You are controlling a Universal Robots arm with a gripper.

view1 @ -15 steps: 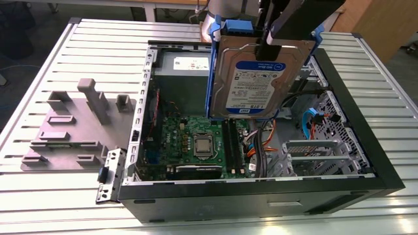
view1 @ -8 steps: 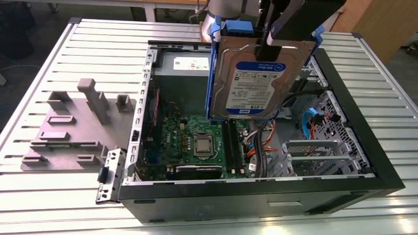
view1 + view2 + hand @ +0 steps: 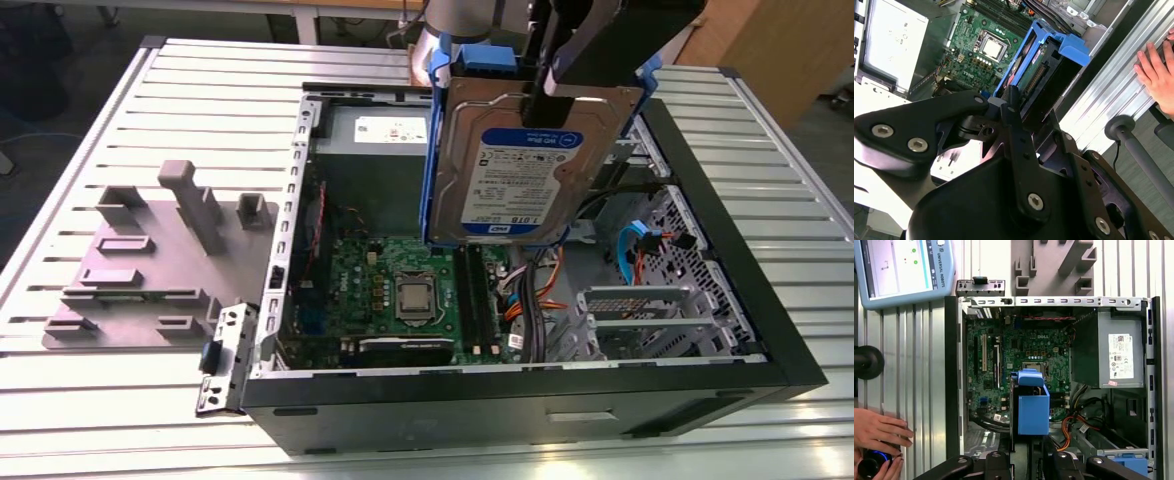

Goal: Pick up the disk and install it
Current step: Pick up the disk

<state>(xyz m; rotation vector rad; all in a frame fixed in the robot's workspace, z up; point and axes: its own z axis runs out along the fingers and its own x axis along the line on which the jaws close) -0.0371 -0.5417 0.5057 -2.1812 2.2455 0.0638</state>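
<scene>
End effector (image 3: pixel 551 95) clamped on disk (image 3: pixel 521 170), upright over case (image 3: pixel 534 395). Risk: if misaligned going down, snags cables (image 3: pixel 531 295) or knocks board (image 3: pixel 400 290).

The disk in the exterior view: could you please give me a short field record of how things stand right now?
gripper: shut on the disk's upper edge
disk: upright in its blue carrier, held above the open computer case, not yet installed
case: lying on its side on the slatted table, motherboard exposed
person: a hand on the table, outside the case
</scene>
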